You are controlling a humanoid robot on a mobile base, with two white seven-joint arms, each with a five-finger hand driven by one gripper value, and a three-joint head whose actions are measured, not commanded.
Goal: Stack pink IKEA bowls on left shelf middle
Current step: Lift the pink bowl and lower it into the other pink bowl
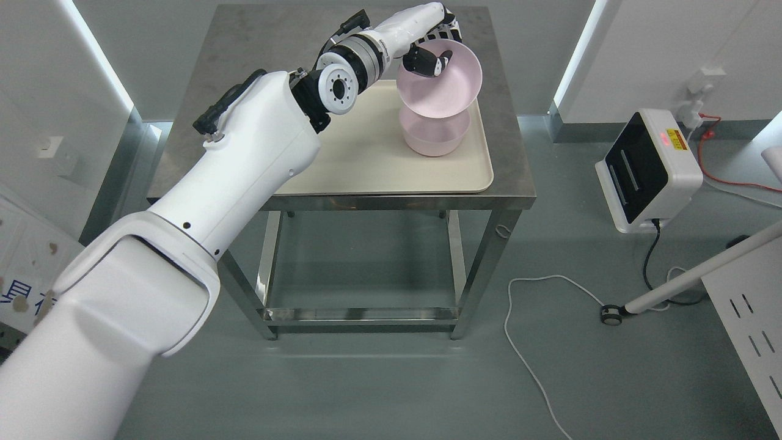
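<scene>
My left arm reaches from the lower left across the steel table point(513, 177) to its far right side. My left hand point(431, 58) is shut on the rim of a pink bowl point(449, 88), thumb inside the bowl and the other fingers behind it. The bowl is tilted, its opening facing me. Its lower edge hangs just above a second pink bowl point(435, 134), which stands upright on the cream tray point(372, 165). Whether the two bowls touch I cannot tell. My right arm is out of sight.
A white box device point(650, 168) with a dark front stands on the floor at the right, with a red cable behind it. A white cable point(531, 342) loops over the floor. A white pole on a castor point(690, 278) slants in from the right.
</scene>
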